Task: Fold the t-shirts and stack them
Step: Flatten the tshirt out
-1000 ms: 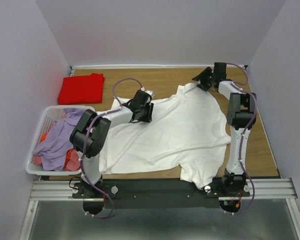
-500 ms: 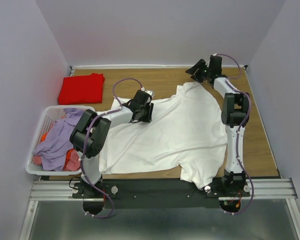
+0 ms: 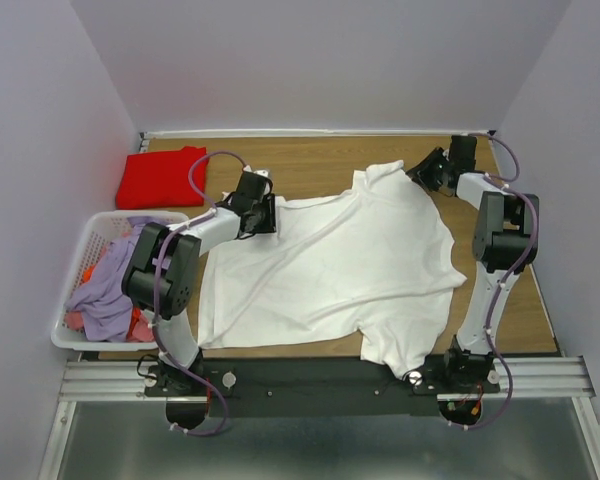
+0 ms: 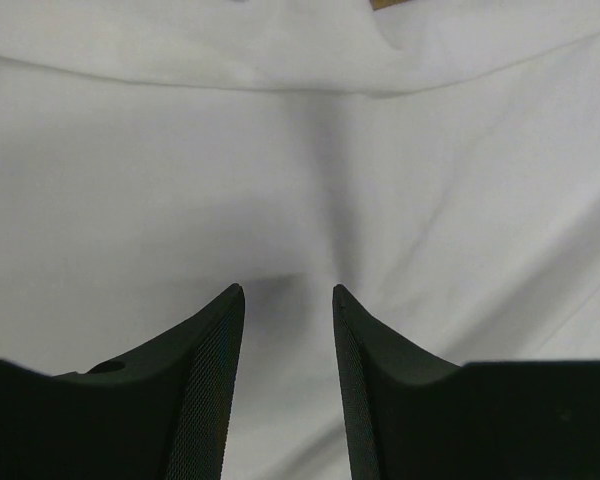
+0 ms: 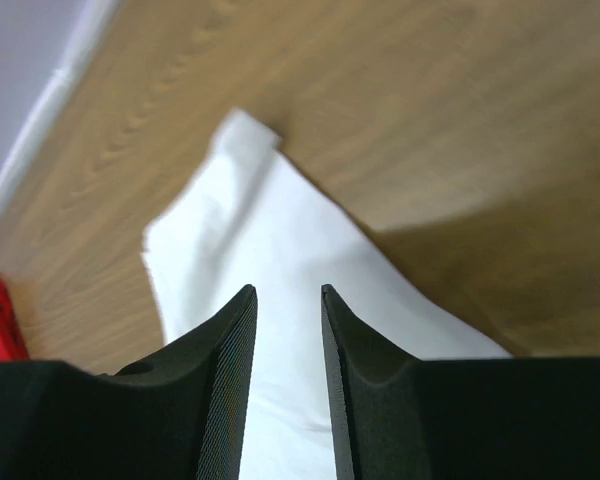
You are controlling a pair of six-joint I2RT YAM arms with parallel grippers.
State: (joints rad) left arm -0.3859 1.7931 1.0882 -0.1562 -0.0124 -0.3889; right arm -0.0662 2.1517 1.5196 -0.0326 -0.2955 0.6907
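Note:
The large white t-shirt (image 3: 330, 270) lies spread over the wooden table, its hem hanging over the near edge. Far back on the left lies the folded red t-shirt (image 3: 162, 177). My left gripper (image 3: 259, 213) is low over the white shirt's upper left edge; in the left wrist view it (image 4: 288, 290) is open, with only wrinkled white cloth (image 4: 300, 160) behind the gap. At the shirt's far right corner, my right gripper (image 3: 427, 171) points along a white flap (image 5: 250, 230). Its jaws (image 5: 285, 290) stand narrowly apart above the cloth.
A white slatted basket (image 3: 88, 236) sits at the left table edge, with purple cloth (image 3: 115, 285) and orange-red pieces in it. Bare wood (image 3: 520, 290) runs along the right side. Walls close in the table at the back and sides.
My left gripper has slid left along the shirt's upper edge. The right arm shifted slightly to the right, and its jaws have narrowed.

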